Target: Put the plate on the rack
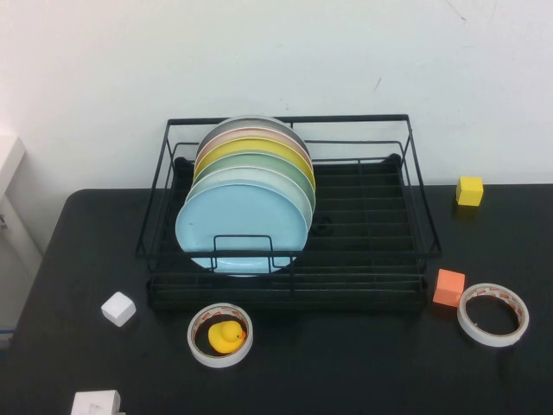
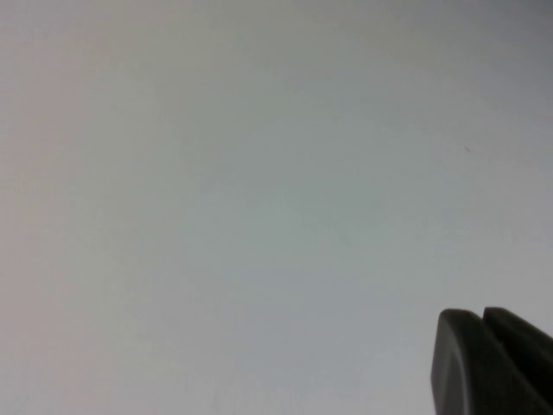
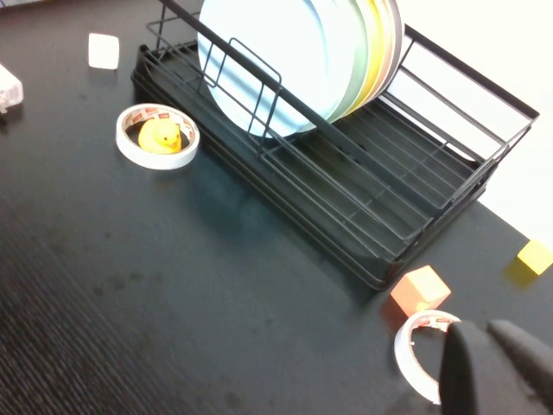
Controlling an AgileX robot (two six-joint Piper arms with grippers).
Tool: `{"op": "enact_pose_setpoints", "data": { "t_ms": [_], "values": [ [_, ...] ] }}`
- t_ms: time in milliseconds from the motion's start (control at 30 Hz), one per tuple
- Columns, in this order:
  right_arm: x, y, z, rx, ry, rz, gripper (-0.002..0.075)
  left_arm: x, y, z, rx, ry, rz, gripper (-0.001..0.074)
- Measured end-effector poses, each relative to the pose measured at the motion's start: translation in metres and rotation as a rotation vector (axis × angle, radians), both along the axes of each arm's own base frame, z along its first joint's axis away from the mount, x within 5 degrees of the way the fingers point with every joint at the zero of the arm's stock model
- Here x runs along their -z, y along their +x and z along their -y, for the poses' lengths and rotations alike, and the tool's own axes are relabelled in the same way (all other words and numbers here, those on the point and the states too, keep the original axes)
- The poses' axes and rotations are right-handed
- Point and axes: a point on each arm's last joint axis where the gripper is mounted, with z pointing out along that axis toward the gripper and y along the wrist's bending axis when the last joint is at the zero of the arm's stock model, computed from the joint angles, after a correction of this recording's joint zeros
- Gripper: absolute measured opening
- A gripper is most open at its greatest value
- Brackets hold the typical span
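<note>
The light sky-blue plate (image 1: 242, 226) stands upright in the left part of the black wire rack (image 1: 416, 186), at the front of a row of several plates. The right wrist view shows the same plate (image 3: 276, 60) and rack (image 3: 389, 225). Neither gripper shows in the high view. My left gripper (image 2: 482, 316) faces a bare pale wall, fingers together and empty. My right gripper (image 3: 479, 328) is held high, out of the high view, fingers together and empty.
On the black table: a yellow cube (image 1: 469, 191), an orange cube (image 1: 448, 287) and a tape roll (image 1: 492, 314) right of the rack. A tape roll (image 1: 195, 341) around a yellow duck (image 1: 226, 336), a white cube (image 1: 118, 309) and a white block (image 1: 95, 404) lie front left.
</note>
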Motion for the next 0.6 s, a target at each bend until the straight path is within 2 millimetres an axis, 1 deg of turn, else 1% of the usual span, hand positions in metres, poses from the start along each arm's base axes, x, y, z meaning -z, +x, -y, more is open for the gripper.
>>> {"op": "enact_pose_setpoints", "data": {
  "t_ms": [167,333,433,500,600],
  "values": [
    [0.000,0.000,0.000,-0.002,0.004,-0.002,0.0004,0.001,0.000,0.006,0.005,0.087,-0.002,-0.0001],
    [0.000,0.000,-0.001,-0.003,0.007,-0.003,0.0004,0.004,0.000,0.015,-0.016,0.262,0.001,-0.0001],
    [0.000,0.000,-0.001,-0.003,0.007,-0.003,0.0005,0.009,0.001,0.022,-0.054,0.432,0.000,-0.0001],
    [0.000,0.000,-0.001,-0.003,0.007,-0.003,0.0005,0.013,0.003,0.027,-0.094,0.575,-0.009,-0.0001],
    [0.000,0.000,-0.001,-0.003,0.008,-0.004,0.0005,0.023,0.002,0.029,-0.116,0.731,-0.065,-0.0001]
  ]
}}
